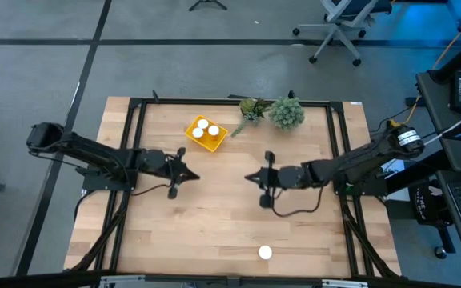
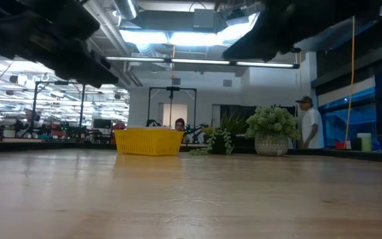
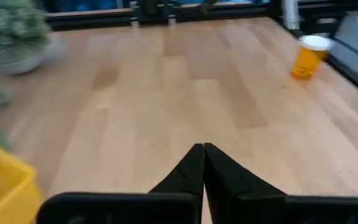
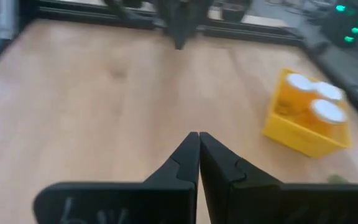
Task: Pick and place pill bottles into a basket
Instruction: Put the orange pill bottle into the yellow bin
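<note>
The yellow basket (image 1: 206, 134) stands at the table's far middle with three white-capped pill bottles (image 1: 208, 130) upright in it; it also shows in the right wrist view (image 4: 306, 118) and the low view (image 2: 148, 141). One pill bottle (image 1: 265, 253) stands alone near the table's front edge, also shown in the left wrist view (image 3: 309, 56). My left gripper (image 1: 194, 175) is shut and empty above the table's middle left. My right gripper (image 1: 249, 178) is shut and empty, facing it from the right.
Two green plants (image 1: 286, 112) stand at the far edge, right of the basket, one leafy clump (image 1: 251, 108) beside the basket. A black frame (image 1: 134, 104) rims the table. A person (image 2: 308, 123) stands in the room behind. Bare wood lies between the grippers and the front edge.
</note>
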Available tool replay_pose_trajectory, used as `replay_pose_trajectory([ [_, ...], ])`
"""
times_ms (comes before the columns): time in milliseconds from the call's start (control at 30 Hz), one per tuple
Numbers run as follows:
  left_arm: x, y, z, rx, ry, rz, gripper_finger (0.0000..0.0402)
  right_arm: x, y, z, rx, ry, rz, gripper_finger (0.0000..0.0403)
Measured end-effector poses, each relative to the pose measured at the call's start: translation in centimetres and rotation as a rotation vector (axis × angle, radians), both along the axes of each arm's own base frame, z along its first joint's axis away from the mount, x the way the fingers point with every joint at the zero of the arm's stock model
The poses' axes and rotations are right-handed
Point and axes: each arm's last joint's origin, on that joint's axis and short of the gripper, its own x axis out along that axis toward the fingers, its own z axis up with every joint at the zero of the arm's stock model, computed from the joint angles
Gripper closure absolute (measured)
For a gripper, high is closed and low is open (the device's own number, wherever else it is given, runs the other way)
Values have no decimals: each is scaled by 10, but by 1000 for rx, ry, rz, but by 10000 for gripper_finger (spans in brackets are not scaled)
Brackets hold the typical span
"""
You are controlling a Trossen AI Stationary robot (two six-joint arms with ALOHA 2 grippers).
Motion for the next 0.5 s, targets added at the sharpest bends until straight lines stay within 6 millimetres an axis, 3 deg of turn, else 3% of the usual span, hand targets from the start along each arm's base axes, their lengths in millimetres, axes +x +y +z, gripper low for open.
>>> replay_pose_trajectory([
  [300, -6, -33, 1, -23, -6, -95, 399, -23, 48, -7, 93, 84, 112, 391],
  [500, -11, -46, 1, -79, 2, -114, 400, -47, 83, -4, 146, 130, 24, 399],
])
